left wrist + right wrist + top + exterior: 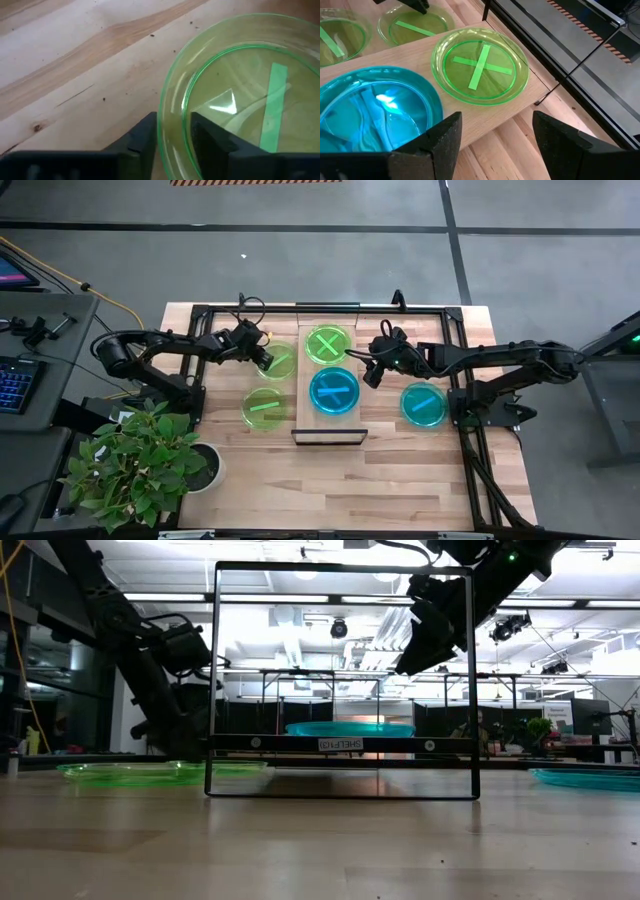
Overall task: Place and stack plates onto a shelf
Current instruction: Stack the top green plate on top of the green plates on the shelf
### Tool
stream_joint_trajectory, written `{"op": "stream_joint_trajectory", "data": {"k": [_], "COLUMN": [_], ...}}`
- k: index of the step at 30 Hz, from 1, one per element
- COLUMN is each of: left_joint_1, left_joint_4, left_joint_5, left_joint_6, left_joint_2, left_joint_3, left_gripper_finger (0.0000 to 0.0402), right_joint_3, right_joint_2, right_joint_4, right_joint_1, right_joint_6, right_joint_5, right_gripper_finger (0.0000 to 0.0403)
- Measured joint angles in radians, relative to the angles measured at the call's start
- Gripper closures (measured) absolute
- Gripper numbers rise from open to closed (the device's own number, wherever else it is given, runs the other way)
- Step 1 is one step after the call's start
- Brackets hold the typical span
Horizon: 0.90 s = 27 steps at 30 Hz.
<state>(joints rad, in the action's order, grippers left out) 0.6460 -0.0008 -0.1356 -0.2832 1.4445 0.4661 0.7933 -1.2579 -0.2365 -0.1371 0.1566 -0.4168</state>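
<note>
The shelf (308, 420) stands mid-table and carries a yellow-green plate with a crossed stripe (327, 344) (480, 65) at its far end and a cyan plate (334, 391) (370, 112) at its near end. Two more yellow-green plates lie flat on the table left of the shelf, one farther (280, 361) and one nearer (265, 407). Another cyan plate (424, 404) lies to the shelf's right. My left gripper (266, 358) (174, 142) is partly open and closing at the farther green plate's left rim. My right gripper (374, 372) (495, 150) hangs open above the shelf's right edge, touching nothing. My left gripper is closing around the rim (167, 125) of the farther yellow-green plate on the side away from the shelf. One finger (145, 140) is outside the rim and the other (207, 140) is inside the dish. It comes slanting down from the table's left. The plate looks to lie on the table.
A dark metal frame (200, 310) runs around the work area and stands tall in the low view (215, 680). A potted plant (140, 465) sits at the table's near left corner. Bare wood lies near the shelf's front end (330, 480).
</note>
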Motion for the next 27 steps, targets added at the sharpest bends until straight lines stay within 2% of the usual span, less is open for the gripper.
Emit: {"op": "stream_joint_trajectory", "data": {"k": [4,6,9,16,19,21,27], "left_joint_1": [0.0,0.002,0.002,-0.022,-0.043,-0.064,-0.148], "left_joint_4": [-0.002,-0.01,-0.07,-0.177,-0.226,-0.233,-0.196], "left_joint_5": [-0.008,-0.007,-0.028,-0.211,-0.259,-0.256,-0.128], "left_joint_6": [0.035,0.06,0.083,0.086,0.074,0.059,0.052], "left_joint_2": [-0.004,-0.015,-0.065,-0.275,-0.372,-0.43,-0.551], "left_joint_3": [0.001,0.004,0.025,0.032,0.032,0.032,0.031], "left_gripper_finger": [0.0369,0.0392,0.0394,0.0401,0.0401,0.0401,0.0401], "right_joint_3": [0.0,0.0,0.0,0.0,0.0,0.0,0.0], "right_joint_2": [0.0,0.0,0.0,0.0,0.0,0.0,0.0], "right_joint_4": [0.0,0.0,0.0,-0.015,-0.015,-0.015,-0.003], "right_joint_1": [0.0,0.0,0.0,0.0,0.0,0.0,0.0], "right_joint_6": [0.0,0.0,0.0,0.009,0.023,0.026,0.028], "right_joint_5": [0.0,0.0,0.0,0.0,0.0,0.0,0.0], "right_gripper_finger": [0.0175,0.0175,0.0175,0.0175,0.0175,0.0175,0.0175]}}
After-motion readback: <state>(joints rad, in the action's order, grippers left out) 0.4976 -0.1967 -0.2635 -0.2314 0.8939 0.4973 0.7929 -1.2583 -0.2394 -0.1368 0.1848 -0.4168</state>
